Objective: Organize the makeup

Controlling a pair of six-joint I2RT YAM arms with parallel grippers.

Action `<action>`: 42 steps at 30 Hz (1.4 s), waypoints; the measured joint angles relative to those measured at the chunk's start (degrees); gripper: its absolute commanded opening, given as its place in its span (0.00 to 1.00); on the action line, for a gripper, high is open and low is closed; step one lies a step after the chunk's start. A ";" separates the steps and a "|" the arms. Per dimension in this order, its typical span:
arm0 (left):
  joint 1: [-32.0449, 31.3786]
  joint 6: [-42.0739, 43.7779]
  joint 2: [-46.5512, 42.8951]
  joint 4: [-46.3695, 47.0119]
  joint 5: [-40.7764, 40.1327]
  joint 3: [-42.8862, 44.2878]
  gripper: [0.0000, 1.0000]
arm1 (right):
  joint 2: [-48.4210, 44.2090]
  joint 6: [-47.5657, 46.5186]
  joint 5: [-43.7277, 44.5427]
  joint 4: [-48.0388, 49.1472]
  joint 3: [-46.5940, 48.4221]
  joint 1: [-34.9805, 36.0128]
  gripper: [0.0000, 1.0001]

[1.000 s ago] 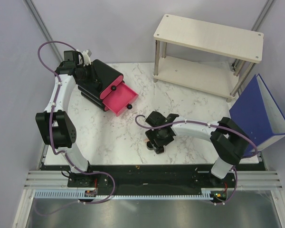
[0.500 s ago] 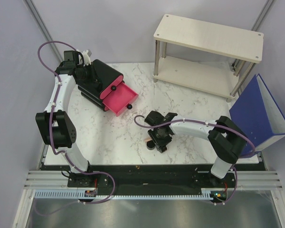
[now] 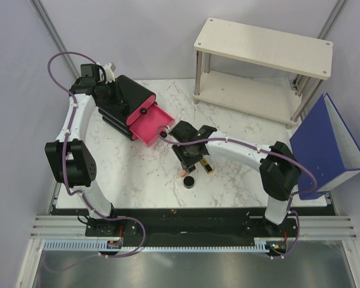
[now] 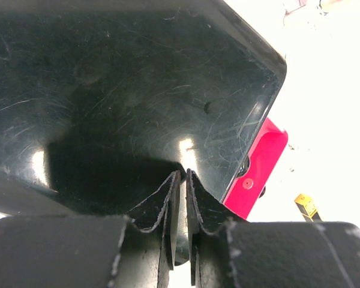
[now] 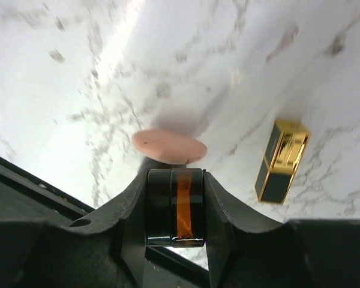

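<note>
My right gripper is shut on a small dark round compact with an amber band, held just above the marble table. A peach compact lies right ahead of its fingers. To one side lies the gold-and-black lipstick. A black round compact sits nearer the front edge. My left gripper is shut and empty over the top of the black box. The box's pink drawer is pulled open.
A pale wooden two-tier shelf stands at the back right. A blue binder leans at the table's right edge. The right arm stretches across the table's middle towards the drawer.
My right gripper closed on the dark compact and moved back-left towards the pink drawer, uncovering the lipstick and the compacts on the table. The left arm stayed put.
</note>
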 measured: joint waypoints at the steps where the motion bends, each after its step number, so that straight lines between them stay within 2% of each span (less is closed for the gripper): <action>1: 0.00 0.00 0.00 0.02 0.04 0.00 0.19 | 0.90 -0.24 0.00 0.22 2.29 -0.17 0.16; 5: 0.09 0.00 0.00 0.02 0.17 -0.04 0.19 | 4.96 -0.63 -1.40 1.79 9.77 -1.64 0.17; 9: 0.11 0.00 -0.02 0.04 0.24 -0.04 0.19 | 8.96 -0.15 -5.70 5.07 12.96 -3.26 0.18; 15: 0.11 0.00 -0.17 0.33 0.52 -0.35 0.19 | 16.04 1.99 -12.24 9.70 13.84 -4.59 0.20; 19: 0.11 0.00 -0.33 0.37 0.81 -0.59 0.19 | 17.40 4.15 -15.78 13.38 12.09 -5.27 0.25; 22: 0.11 0.00 -0.35 0.37 1.18 -0.63 0.19 | 17.53 5.79 -17.42 16.24 11.15 -6.62 0.34; 23: 0.11 0.00 -0.35 0.37 1.20 -0.66 0.19 | 17.62 6.16 -17.59 16.94 11.10 -7.21 0.44; 26: 0.11 0.00 -0.39 0.37 1.31 -0.72 0.19 | 17.84 6.71 -17.38 18.67 11.06 -8.63 0.59; 29: 0.11 0.00 -0.39 0.35 1.51 -0.72 0.19 | 17.88 6.93 -16.35 19.71 10.49 -9.40 0.66; 32: 0.11 0.00 -0.39 0.35 1.62 -0.74 0.19 | 17.88 6.84 -15.45 20.28 9.20 -9.38 0.70; 42: 0.11 0.00 -0.44 0.35 1.70 -0.81 0.19 | 16.83 6.34 -10.56 21.00 7.37 -9.09 0.71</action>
